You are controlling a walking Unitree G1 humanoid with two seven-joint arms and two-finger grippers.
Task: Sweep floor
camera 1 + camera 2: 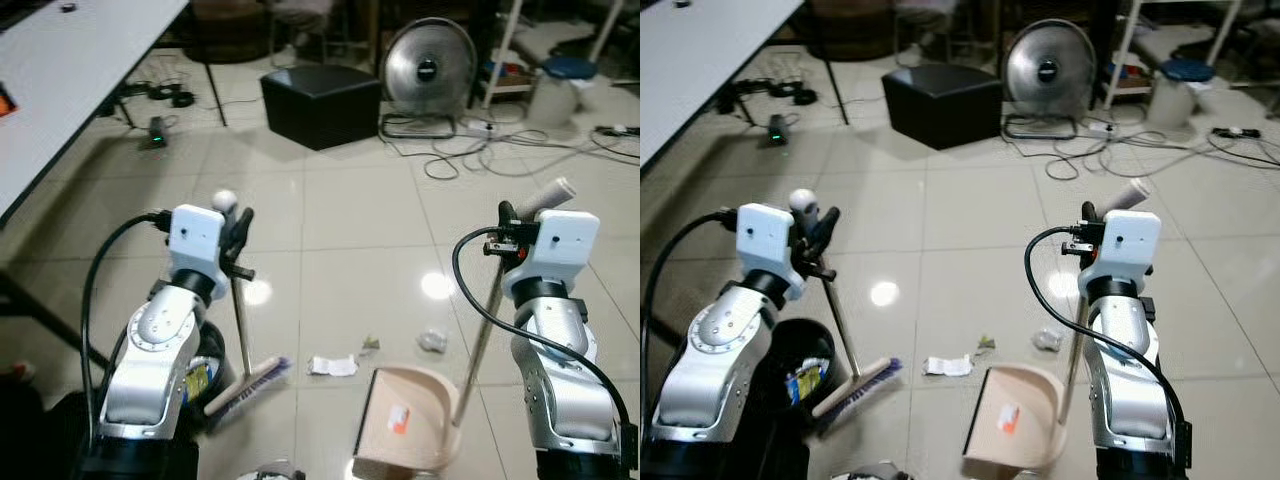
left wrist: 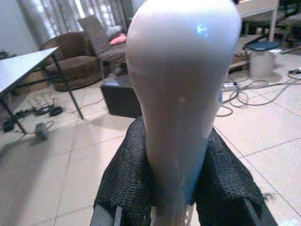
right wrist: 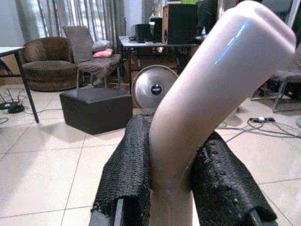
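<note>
Home living room – armchair [image 3: 44, 59], ottoman [image 1: 322, 103], floor fan [image 1: 430, 68], curtains [image 3: 70, 14].

— Underfoot? Pale glossy floor tiles [image 1: 340, 215].
— Lying on them? Crumpled white paper [image 1: 332, 366], small scraps [image 1: 432, 342], a beige dustpan [image 1: 405, 418], broom bristles [image 1: 262, 377]. Farther off: black ottoman [image 1: 320, 103], round fan [image 1: 430, 68], tangled cables [image 1: 480, 150].

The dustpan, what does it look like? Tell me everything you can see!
The dustpan is a pale beige scoop, plastic by its look, resting on the tiled floor with its mouth facing the paper scraps. An orange-and-white sticker is stuck inside it. A long thin pole rises from its back, ending in a bent pale handle that the right gripper is shut on. The brush sits apart, to the robot's left.
</note>
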